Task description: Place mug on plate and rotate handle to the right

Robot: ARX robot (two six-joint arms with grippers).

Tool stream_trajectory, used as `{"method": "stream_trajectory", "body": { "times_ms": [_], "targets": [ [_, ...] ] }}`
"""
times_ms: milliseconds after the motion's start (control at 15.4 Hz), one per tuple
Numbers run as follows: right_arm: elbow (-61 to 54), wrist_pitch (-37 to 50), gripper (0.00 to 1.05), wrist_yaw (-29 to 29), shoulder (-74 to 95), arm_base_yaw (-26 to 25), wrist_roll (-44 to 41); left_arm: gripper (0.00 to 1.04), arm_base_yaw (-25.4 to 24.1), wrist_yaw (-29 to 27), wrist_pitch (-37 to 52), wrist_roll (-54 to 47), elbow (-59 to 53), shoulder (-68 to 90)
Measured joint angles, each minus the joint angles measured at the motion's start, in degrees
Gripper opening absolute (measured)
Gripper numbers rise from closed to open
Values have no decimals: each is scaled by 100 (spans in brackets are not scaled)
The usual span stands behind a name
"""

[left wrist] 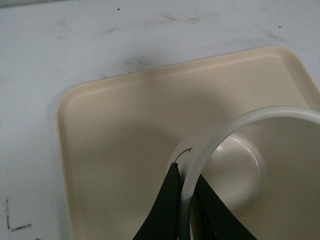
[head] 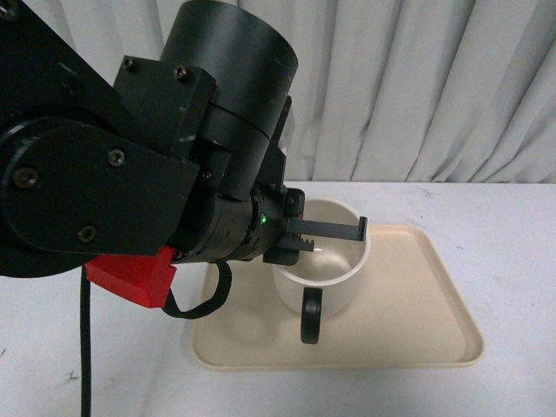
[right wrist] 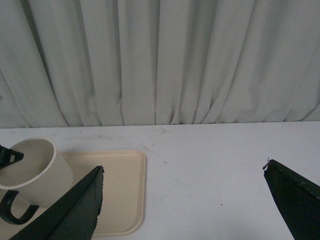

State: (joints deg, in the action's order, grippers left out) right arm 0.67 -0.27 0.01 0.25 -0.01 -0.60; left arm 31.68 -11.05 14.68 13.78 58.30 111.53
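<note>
The cream-white mug (head: 334, 274) is tilted over the left half of the beige plate (head: 434, 295). Whether its base touches the plate is unclear. Its black handle (head: 311, 317) points toward me, at the plate's near edge. My left gripper (head: 300, 234) is shut on the mug. In the left wrist view the gripper (left wrist: 184, 172) has one finger outside the mug (left wrist: 240, 165) wall and one inside, pinching the rim. In the right wrist view my right gripper (right wrist: 183, 166) stands wide open over bare table, right of the plate (right wrist: 125, 190), with the mug (right wrist: 37, 170) at the left edge.
A white table (head: 504, 226) carries the plate, and a pale curtain (head: 417, 87) hangs behind it. My left arm's bulky black body (head: 130, 174) fills the left of the front view, with a red part (head: 130, 278) and a black cable (head: 85, 347) below it.
</note>
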Motion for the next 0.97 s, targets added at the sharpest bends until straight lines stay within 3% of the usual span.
{"method": "stream_trajectory", "body": {
  "times_ms": [519,713,973],
  "targets": [
    [0,0,98,0,0,0,0,6,9,-107,-223,378,575,761],
    [0,2,98,0,0,0,0,32,90,-74,-256,372,575,752],
    [0,0,98,0,0,0,0,75,284,-212,-188,68,407,87]
  ]
}}
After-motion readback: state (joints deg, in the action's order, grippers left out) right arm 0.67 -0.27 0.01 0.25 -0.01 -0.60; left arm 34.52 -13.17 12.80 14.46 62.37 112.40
